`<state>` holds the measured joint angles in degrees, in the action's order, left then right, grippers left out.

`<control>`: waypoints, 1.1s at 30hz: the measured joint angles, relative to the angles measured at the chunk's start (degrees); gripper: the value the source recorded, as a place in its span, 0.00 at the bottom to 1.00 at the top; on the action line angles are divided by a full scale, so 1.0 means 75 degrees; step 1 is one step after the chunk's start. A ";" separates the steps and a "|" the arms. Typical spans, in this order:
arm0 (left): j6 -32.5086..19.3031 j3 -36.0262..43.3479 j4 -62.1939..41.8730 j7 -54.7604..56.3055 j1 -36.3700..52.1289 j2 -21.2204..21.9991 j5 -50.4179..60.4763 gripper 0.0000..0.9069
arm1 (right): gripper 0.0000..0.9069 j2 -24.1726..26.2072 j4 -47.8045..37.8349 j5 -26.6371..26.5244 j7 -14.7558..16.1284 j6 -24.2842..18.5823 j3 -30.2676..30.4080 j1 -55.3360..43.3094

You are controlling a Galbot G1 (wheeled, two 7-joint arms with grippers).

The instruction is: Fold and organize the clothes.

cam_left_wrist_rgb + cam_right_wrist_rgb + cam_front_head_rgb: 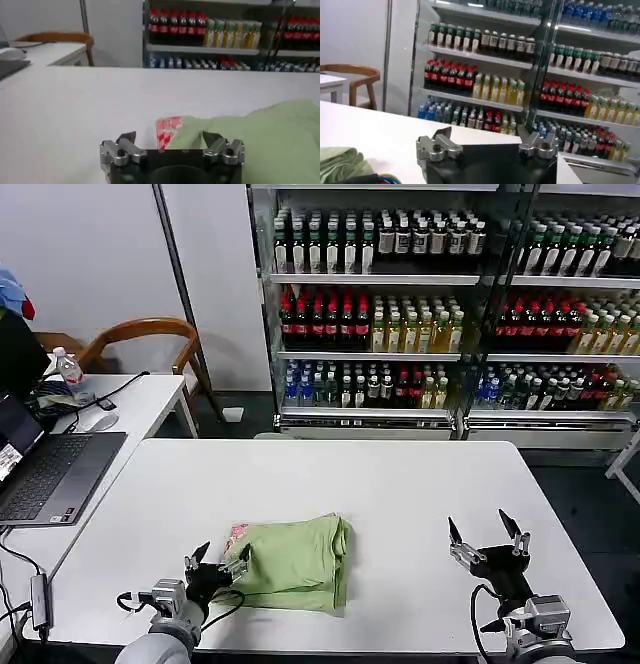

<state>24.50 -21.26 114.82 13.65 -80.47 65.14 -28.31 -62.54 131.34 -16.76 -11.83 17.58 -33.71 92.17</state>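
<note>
A white table [400, 484] takes up the near foreground, with a drinks shelf [440, 314] behind it and a side desk holding a laptop [50, 474] off to the robot's left. On the table, left of centre and near the front edge, lies the shirt [295, 559], light green and folded into a rough rectangle, its red-and-white patch [237, 534] peeking out at the far-left corner; in the left wrist view the patch [169, 131] sits just beyond the claw, with the green shirt [260, 135] spreading away from it. The left gripper [218, 562] moves low above the shirt's left edge, fingers spread, one fingertip over the cloth's border and the other beside it over bare table, pinching nothing. The right gripper [488, 542] hangs above the table well to the right of the shirt, fingers spread wide and empty. In the right wrist view a corner of the shirt [340, 162] shows off to one side, apart from that claw [487, 137].
</note>
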 measured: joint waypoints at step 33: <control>-0.0064 0.0420 -0.0452 0.0020 0.0075 0.0264 0.0009 0.04 | 1.00 -0.0063 -0.0138 0.0042 -0.0006 0.0018 0.0142 -0.0137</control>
<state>24.02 -18.12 111.43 13.80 -79.91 67.12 -28.25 -63.01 130.31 -16.45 -11.87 17.71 -32.65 91.14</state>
